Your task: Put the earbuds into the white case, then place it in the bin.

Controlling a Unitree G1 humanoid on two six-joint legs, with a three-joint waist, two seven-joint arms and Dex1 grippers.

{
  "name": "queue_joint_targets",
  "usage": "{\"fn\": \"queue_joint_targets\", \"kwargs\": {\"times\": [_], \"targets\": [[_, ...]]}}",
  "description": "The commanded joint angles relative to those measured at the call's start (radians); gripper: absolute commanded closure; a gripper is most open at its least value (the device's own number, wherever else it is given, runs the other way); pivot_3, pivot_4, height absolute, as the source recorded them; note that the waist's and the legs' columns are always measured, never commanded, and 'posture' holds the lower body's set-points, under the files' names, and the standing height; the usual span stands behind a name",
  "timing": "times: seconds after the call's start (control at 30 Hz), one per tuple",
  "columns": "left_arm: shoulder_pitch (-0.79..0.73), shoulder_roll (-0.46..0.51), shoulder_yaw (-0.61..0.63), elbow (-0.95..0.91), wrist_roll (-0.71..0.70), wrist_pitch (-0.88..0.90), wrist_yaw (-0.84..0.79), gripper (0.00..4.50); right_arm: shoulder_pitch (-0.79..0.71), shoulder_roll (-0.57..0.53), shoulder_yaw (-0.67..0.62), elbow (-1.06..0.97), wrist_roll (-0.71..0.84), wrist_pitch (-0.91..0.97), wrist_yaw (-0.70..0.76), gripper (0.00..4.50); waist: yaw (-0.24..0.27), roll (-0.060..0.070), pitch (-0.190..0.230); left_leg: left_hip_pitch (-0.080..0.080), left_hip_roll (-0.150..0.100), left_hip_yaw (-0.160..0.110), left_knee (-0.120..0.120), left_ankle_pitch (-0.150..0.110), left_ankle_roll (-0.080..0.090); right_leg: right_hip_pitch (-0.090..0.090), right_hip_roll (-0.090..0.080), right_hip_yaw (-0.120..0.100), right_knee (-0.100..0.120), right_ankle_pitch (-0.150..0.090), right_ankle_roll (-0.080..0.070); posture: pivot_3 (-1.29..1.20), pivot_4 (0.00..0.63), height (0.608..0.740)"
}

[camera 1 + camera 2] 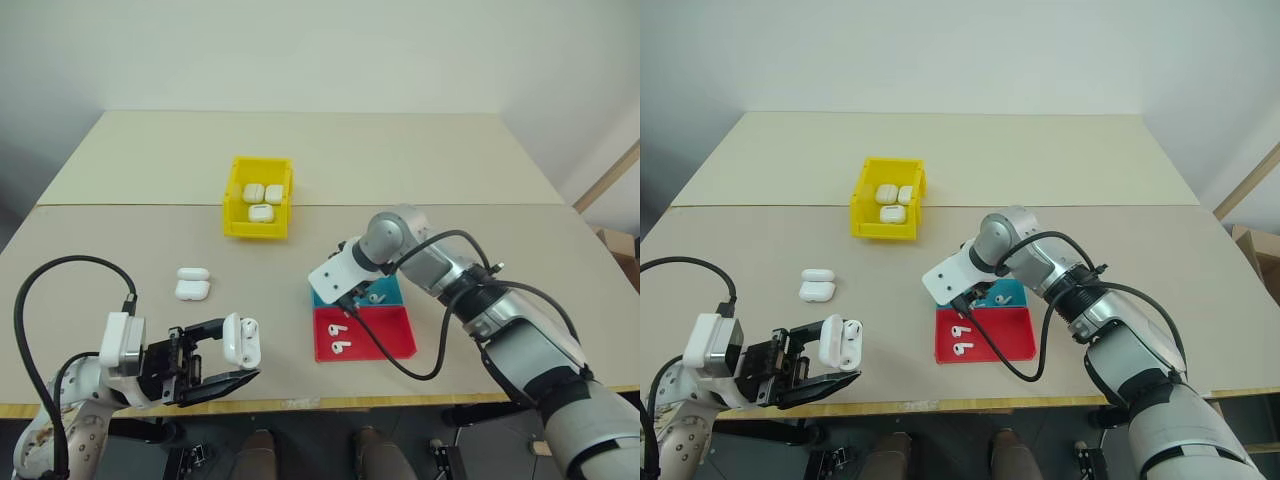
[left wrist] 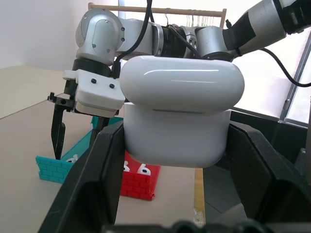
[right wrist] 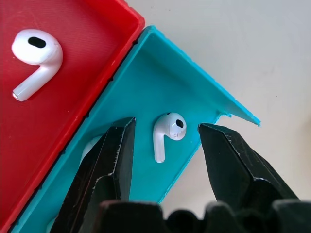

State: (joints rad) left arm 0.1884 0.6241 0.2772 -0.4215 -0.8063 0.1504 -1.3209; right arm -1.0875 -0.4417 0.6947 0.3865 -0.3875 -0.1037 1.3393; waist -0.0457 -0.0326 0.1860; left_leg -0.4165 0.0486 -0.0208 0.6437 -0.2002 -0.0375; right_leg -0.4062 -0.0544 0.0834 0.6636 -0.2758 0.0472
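Note:
My left gripper (image 1: 226,356) is shut on a white case (image 1: 241,340) near the table's front left edge, and the case's lid is flipped open. The same case (image 2: 180,116) sits between the black fingers (image 2: 97,179) in the left wrist view. My right gripper (image 3: 166,125) hangs open over the blue tray (image 3: 146,73). An earbud (image 3: 165,133) lies in that tray between its fingertips, untouched. A second earbud (image 3: 90,145) is partly hidden behind one finger. The yellow bin (image 1: 232,205) stands further back, left of centre.
Three white cases (image 1: 262,197) lie inside the bin. One more white case lies on the table to the left. A red tray (image 1: 395,340) touching the blue tray (image 1: 388,296) holds two earbuds (image 1: 339,337). The table's front edge (image 1: 330,403) is close.

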Motion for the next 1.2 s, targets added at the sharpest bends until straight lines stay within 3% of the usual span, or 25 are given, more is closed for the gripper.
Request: {"fn": "queue_joint_targets", "kwargs": {"times": [0.03, 0.9, 0.97, 1.2], "targets": [[0.000, 0.000, 0.001, -0.040, -0.008, -0.018, 0.001, 1.70, -0.032, 0.009, -0.021, 0.004, -0.010, -0.034, -0.005, 1.91, 0.000, 0.000, 0.000, 0.000, 0.000, 0.000, 0.000, 0.000, 0.000, 0.000, 0.000, 0.000, 0.000, 0.000, 0.000, 0.00, 0.150, 0.740], [-0.002, -0.013, -0.011, -0.034, 0.008, -0.034, 0.008, 1.70, -0.062, 0.031, -0.013, 0.124, -0.050, -0.154, -0.006, 1.91, 0.000, 0.000, 0.000, 0.002, 0.000, 0.000, 0.000, 0.000, 0.000, 0.002, 0.000, 0.000, 0.001, 0.000, 0.000, 0.00, 0.150, 0.740], [-0.004, -0.013, -0.011, -0.033, 0.008, -0.033, 0.011, 1.70, -0.062, 0.029, -0.012, 0.126, -0.051, -0.167, -0.005, 2.28, 0.000, 0.000, 0.000, 0.002, 0.000, 0.000, 0.000, 0.000, 0.000, 0.002, 0.000, 0.000, 0.000, 0.000, 0.000, 0.00, 0.150, 0.740], [-0.002, -0.009, -0.010, -0.032, 0.005, -0.032, 0.006, 1.70, -0.061, 0.035, -0.016, 0.129, -0.061, -0.170, -0.015, 2.28, 0.000, 0.000, 0.000, 0.002, 0.000, 0.000, 0.000, 0.000, 0.000, 0.002, 0.000, 0.000, 0.001, 0.000, 0.000, 0.00, 0.150, 0.740]]}}
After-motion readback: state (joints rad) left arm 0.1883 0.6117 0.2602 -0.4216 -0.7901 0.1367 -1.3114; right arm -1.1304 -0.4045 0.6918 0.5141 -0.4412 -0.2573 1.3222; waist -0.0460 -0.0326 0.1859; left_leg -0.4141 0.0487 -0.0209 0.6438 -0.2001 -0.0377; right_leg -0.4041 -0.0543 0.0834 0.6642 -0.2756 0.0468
